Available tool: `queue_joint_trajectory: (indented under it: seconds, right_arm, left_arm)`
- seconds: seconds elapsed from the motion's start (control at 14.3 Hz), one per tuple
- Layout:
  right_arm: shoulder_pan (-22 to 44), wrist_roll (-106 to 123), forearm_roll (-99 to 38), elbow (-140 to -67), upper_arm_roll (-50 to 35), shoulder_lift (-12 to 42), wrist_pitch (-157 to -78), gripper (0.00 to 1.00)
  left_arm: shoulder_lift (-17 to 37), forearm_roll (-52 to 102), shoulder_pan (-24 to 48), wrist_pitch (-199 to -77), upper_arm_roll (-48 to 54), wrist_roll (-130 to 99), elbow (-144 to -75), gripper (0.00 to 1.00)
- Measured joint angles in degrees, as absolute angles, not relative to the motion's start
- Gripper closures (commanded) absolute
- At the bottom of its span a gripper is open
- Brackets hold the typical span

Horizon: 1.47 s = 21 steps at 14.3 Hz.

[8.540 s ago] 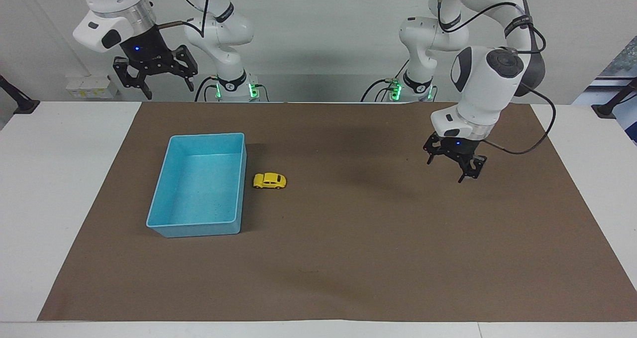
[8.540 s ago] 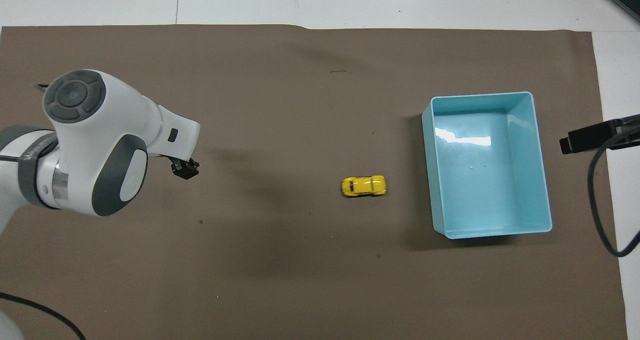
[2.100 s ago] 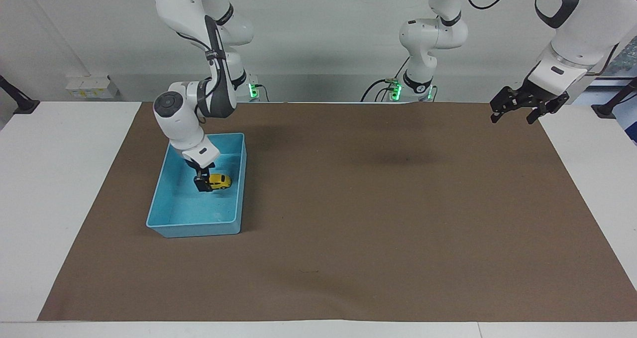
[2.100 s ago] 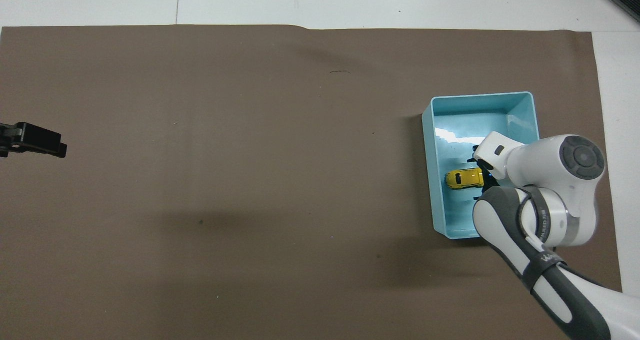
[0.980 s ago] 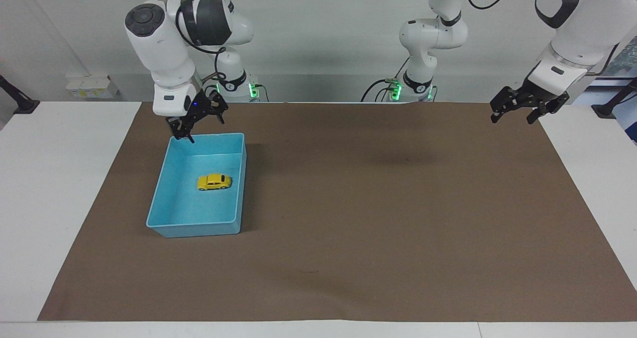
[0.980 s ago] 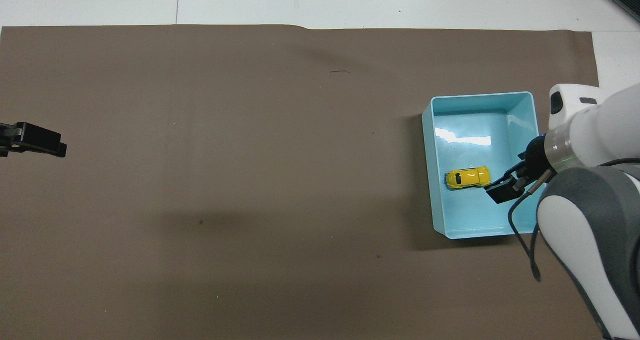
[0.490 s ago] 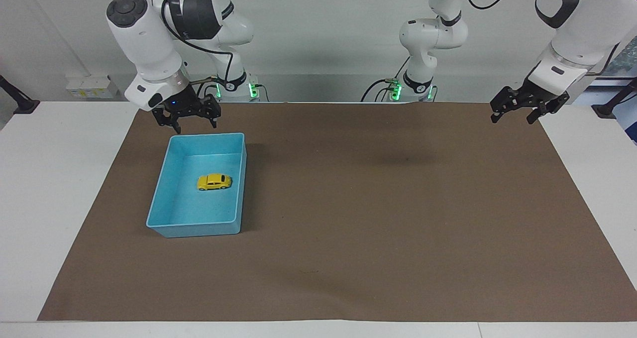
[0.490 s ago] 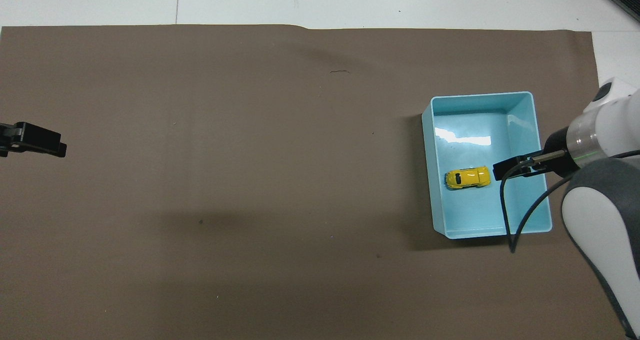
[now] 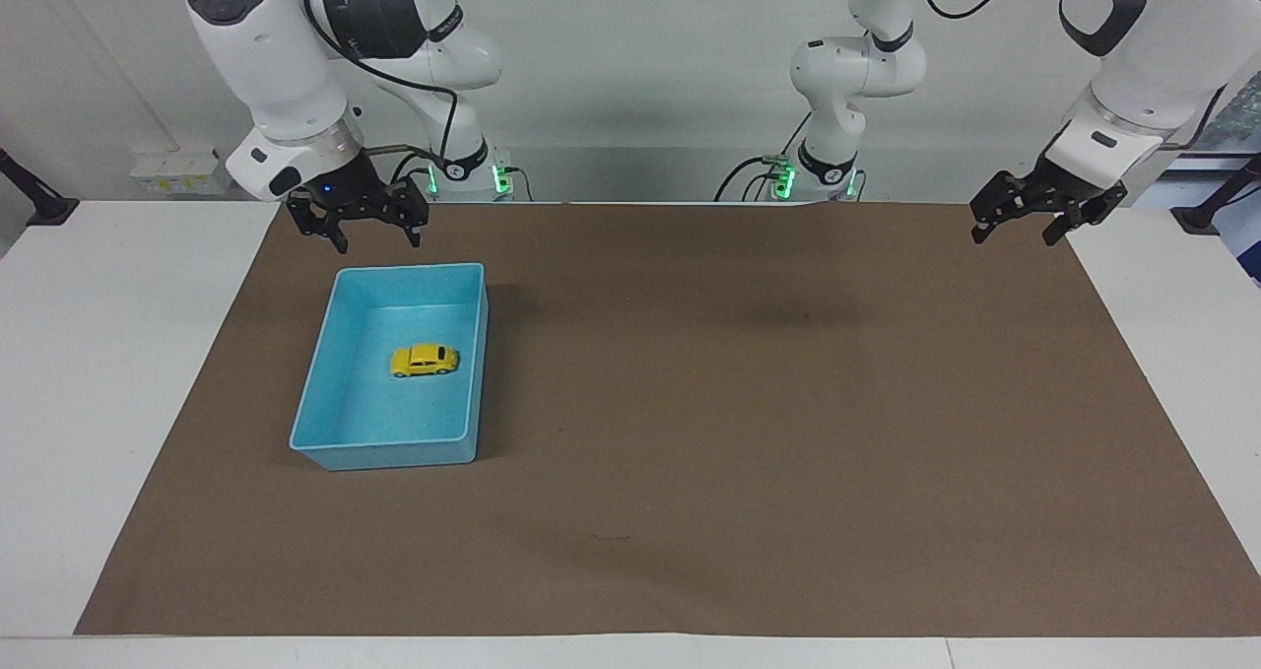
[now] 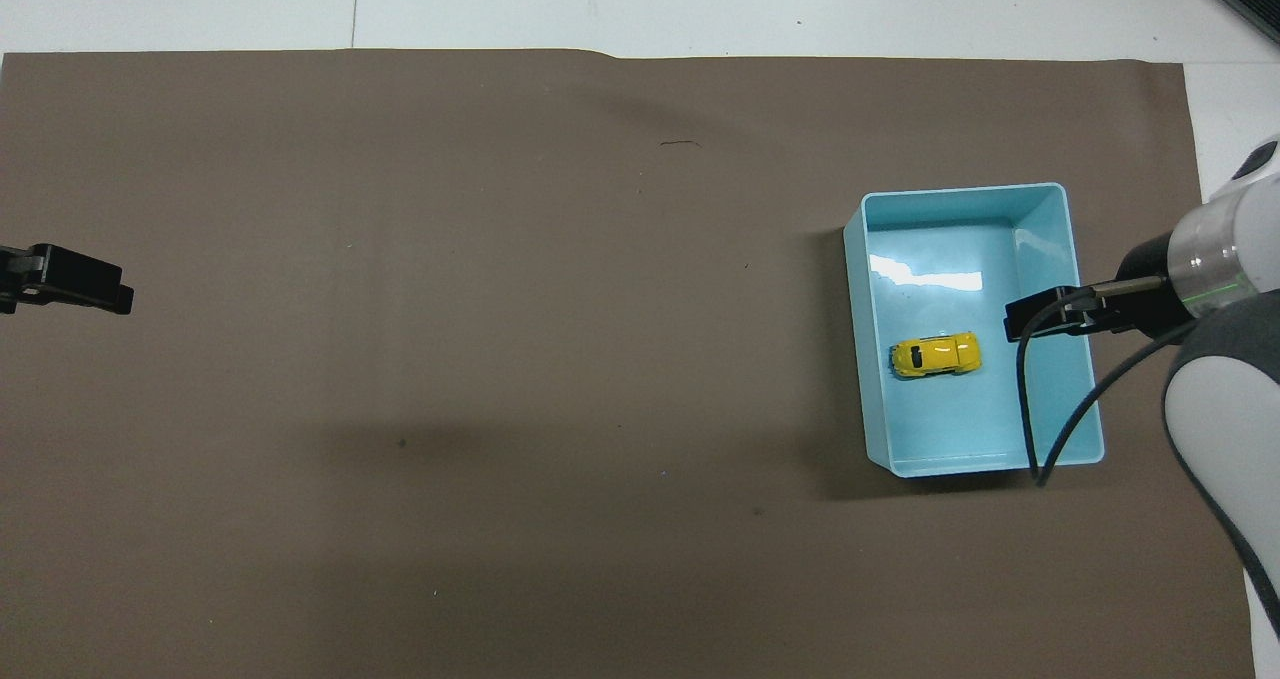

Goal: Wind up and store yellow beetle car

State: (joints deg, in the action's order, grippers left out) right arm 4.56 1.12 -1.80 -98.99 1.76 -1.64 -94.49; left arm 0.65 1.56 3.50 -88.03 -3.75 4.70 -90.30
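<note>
The yellow beetle car (image 9: pixel 424 360) (image 10: pixel 936 354) rests on its wheels on the floor of the blue tray (image 9: pixel 394 450) (image 10: pixel 960 191), touched by nothing. My right gripper (image 9: pixel 379 245) (image 10: pixel 1040 319) hangs open and empty, well above the tray and clear of the car. My left gripper (image 9: pixel 1015 239) (image 10: pixel 70 279) is open and empty too. It waits in the air over the brown mat's edge at the left arm's end of the table.
A brown mat (image 9: pixel 749 433) covers most of the white table (image 9: pixel 118 373). The tray stands on it toward the right arm's end. A black cable (image 10: pixel 1030 429) hangs from the right wrist over the tray.
My right gripper has risen from the tray and turned at the wrist, staying open. The car lies still in the tray. The left arm has risen and moved aside.
</note>
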Motion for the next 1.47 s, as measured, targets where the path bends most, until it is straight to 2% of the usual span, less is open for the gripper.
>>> queue_joint_trajectory:
  seconds: [0.35, 1.47]
  right_arm:
    - [4.02, 1.12, -1.82, -94.85, 1.77, 0.16, -94.19, 0.0]
    - [3.19, 0.86, -1.83, -94.17, 1.83, 0.17, -93.68, 0.0]
  left_arm:
    - [0.65, 1.56, 3.5, -88.03, -3.75, 4.7, -90.3, 0.0]
    - [0.65, 1.56, 3.5, -88.03, -3.75, 4.7, -90.3, 0.0]
